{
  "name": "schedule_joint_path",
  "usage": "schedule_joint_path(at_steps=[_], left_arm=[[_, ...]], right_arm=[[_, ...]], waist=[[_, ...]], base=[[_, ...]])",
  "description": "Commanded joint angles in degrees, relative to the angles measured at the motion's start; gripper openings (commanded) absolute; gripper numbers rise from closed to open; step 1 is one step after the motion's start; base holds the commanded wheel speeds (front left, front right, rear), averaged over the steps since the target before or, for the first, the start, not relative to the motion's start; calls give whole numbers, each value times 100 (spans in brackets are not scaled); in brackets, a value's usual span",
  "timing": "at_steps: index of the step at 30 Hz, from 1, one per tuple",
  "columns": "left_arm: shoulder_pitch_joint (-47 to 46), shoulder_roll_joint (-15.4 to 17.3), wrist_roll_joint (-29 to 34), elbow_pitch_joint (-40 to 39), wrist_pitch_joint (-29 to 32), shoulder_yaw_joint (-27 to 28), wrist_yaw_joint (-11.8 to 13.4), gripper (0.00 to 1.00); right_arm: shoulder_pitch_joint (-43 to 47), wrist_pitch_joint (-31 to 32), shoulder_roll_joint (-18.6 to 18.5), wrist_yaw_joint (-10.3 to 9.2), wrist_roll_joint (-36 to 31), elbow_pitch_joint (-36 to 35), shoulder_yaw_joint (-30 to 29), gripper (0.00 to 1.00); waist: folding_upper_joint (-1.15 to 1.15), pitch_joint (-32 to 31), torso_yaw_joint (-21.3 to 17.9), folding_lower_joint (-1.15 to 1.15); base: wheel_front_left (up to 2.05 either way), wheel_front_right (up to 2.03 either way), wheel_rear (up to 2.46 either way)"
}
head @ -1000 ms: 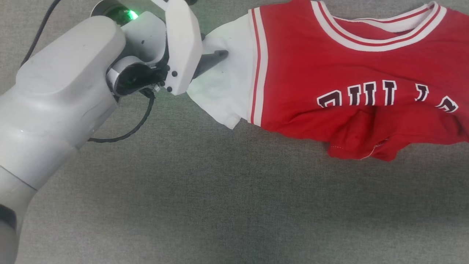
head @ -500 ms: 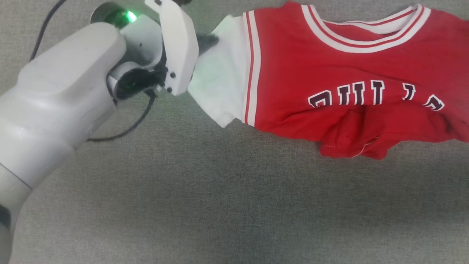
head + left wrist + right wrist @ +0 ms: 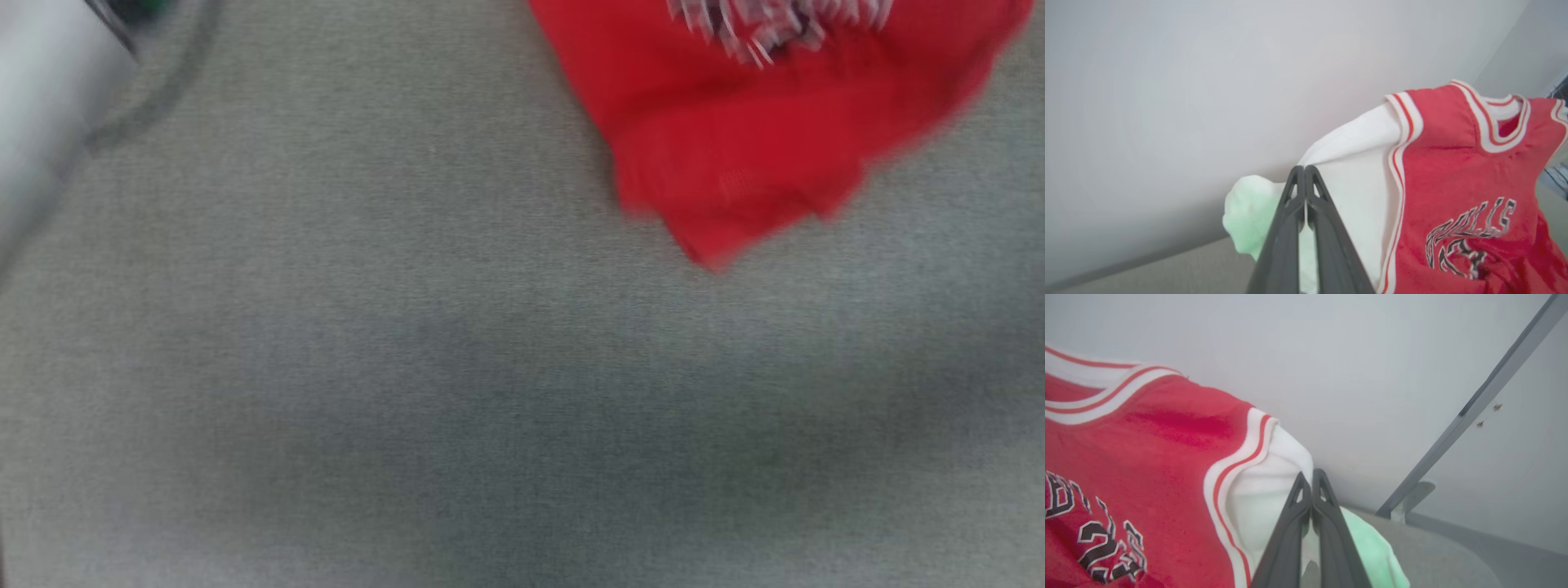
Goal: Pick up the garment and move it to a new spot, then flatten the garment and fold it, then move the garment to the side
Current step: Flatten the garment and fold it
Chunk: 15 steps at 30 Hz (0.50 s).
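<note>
The garment (image 3: 1453, 171) is a red jersey-style shirt with white short sleeves, red-and-white striped trim round the collar (image 3: 1494, 139) and armholes, and dark, white-outlined lettering (image 3: 1470, 232) with a number beneath it on the chest. It hangs stretched between its two sleeves, collar uppermost, the body drooping and creased below. One white sleeve (image 3: 1355, 175) is pinched in the closed left pincer (image 3: 1304, 168); the other sleeve (image 3: 1261, 498) is pinched in the closed right pincer (image 3: 1311, 473). The sleeve ends nearest the fingers look green-tinted. In the head view the red lower body is blurred, over the far right part of the table (image 3: 408, 367); whether the hem touches it cannot be told.
</note>
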Motion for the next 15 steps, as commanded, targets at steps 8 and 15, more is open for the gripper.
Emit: schedule_joint_path(at_steps=[8, 15], left_arm=[[-1453, -208, -405, 882, -1106, 1100, 2, 0], [-1128, -230, -440, 650, -1007, 1041, 1, 0]], right_arm=[[-1864, -1400, 1052, -8, -1051, 1646, -631, 0], [-1919, -1279, 1404, -7, -1139, 2206, -250, 0]], waist=[[0, -126, -209, 0], [0, -373, -145, 0]], base=[[0, 0, 0], [0, 0, 0]])
